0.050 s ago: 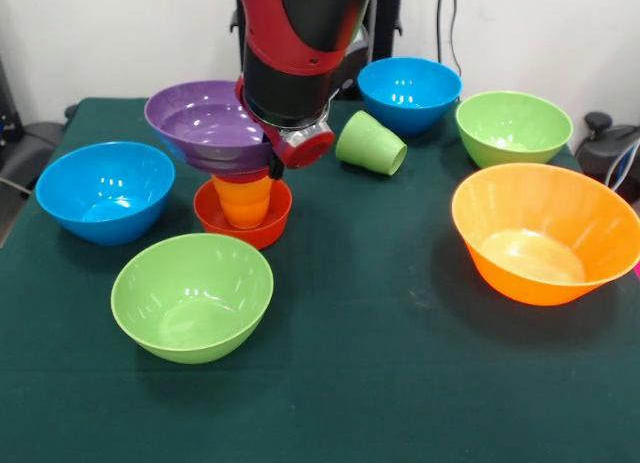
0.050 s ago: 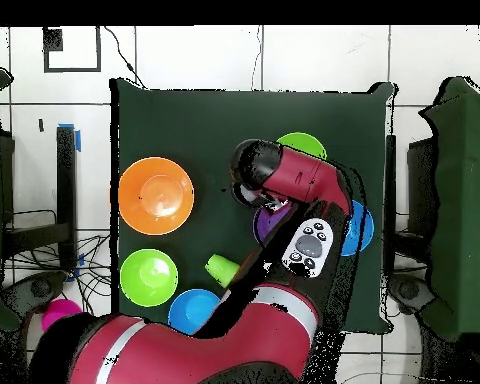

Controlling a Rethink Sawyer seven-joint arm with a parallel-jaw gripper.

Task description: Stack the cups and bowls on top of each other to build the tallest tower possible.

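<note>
The tower stands left of centre. A small red-orange bowl holds an upright orange cup, and a shallow purple bowl rests on top of the cup. My gripper reaches down at the purple bowl's right rim, mostly hidden by the wrist and the bowl. In the overhead view the arm covers the tower, and only part of the purple bowl shows. A light green cup lies on its side behind and to the right of the tower.
Blue bowls sit at the left and at the back. Green bowls sit in front and at the back right. The largest orange bowl stands at the right. A magenta bowl lies off the table mat.
</note>
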